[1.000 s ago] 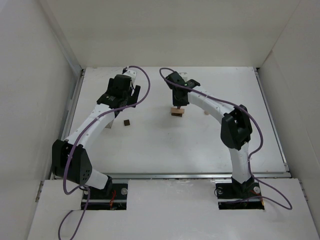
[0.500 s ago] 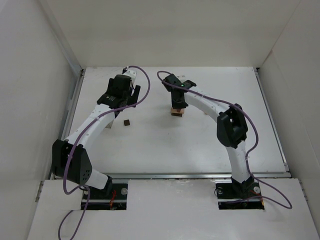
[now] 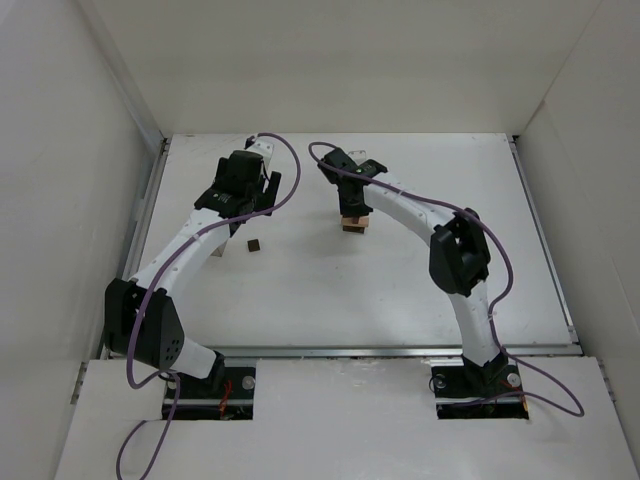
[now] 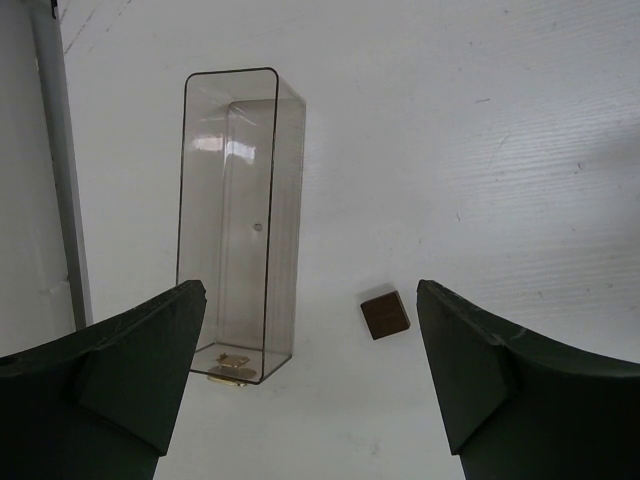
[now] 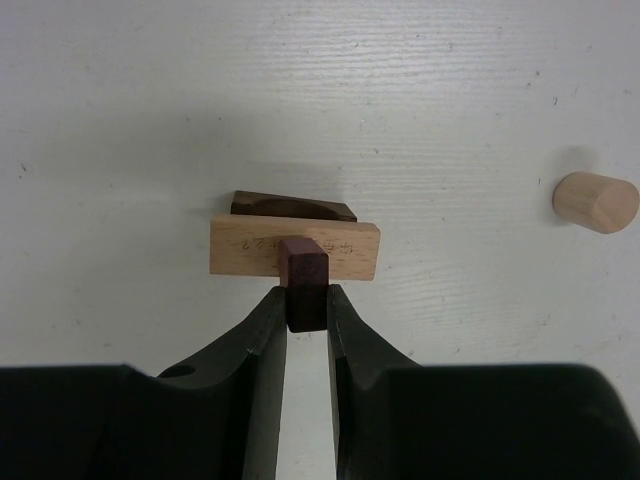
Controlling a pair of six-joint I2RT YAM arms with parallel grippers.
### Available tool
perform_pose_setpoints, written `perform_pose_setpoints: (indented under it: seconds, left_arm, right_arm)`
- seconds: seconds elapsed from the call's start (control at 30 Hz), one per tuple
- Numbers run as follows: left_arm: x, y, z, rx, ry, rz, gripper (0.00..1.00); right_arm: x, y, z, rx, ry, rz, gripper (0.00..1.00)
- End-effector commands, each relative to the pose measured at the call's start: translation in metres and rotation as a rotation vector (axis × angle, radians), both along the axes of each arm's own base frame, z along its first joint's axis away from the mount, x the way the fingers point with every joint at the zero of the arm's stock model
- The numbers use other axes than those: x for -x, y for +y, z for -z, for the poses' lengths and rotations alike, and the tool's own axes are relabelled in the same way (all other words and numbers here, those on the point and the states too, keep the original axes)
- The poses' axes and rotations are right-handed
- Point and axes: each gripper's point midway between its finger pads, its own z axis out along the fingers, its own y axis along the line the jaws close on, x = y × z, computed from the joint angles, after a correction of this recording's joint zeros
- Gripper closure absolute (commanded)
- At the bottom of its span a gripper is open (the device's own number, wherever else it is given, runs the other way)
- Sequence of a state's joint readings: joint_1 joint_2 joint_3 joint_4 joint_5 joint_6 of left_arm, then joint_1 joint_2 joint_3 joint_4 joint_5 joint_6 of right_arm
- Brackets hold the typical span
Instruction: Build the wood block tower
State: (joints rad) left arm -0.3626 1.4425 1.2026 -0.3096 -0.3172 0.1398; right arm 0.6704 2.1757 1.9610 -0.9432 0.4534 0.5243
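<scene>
sitting clamped in the right pincer (image 5: 305,302) — dark cube (image 5: 303,262) over tan slab (image 5: 240,250).

Overhead camera at 6 o'clock covers the whole desk (image 3: 400,290); each wrist camera views one patch closely.

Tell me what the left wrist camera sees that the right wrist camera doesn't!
Only the left wrist view: a tall clear plastic box, a loose dark brown cube lying beside it, and the left gripper with its fingers wide open, holding nothing.

Only the right wrist view: the right gripper shut on a small reddish-brown block, held at the tan slab. The slab sits on a dark piece. A pale cylinder lies off to the side.

Both views: the same white table underneath.
</scene>
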Motion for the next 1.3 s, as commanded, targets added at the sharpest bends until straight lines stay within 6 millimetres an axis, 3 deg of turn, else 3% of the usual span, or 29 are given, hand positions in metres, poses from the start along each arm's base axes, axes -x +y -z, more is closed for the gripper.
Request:
perform_pose_setpoints:
  seconds: [0.0, 0.63, 0.93, 1.27]
  left_arm:
    - [-0.003, -0.003, -0.004, 0.025, -0.033, -0.007, 0.16]
    - [-0.003, -0.003, -0.002, 0.025, -0.033, -0.007, 0.16]
    - [-0.003, -0.003, -0.002, 0.025, -0.033, -0.007, 0.16]
    - [-0.003, -0.003, -0.002, 0.025, -0.033, -0.007, 0.16]
  right_arm:
    - [-0.002, 0.002, -0.007, 0.016, -0.025, 0.011, 1.00]
    - [0.000, 0.005, 0.001, 0.008, -0.007, 0.003, 1.00]
    - [0.003, 0.003, 0.006, 0.015, 0.006, 0.011, 0.66]
    - [0.002, 0.005, 0.006, 0.002, 0.005, 0.007, 0.56]
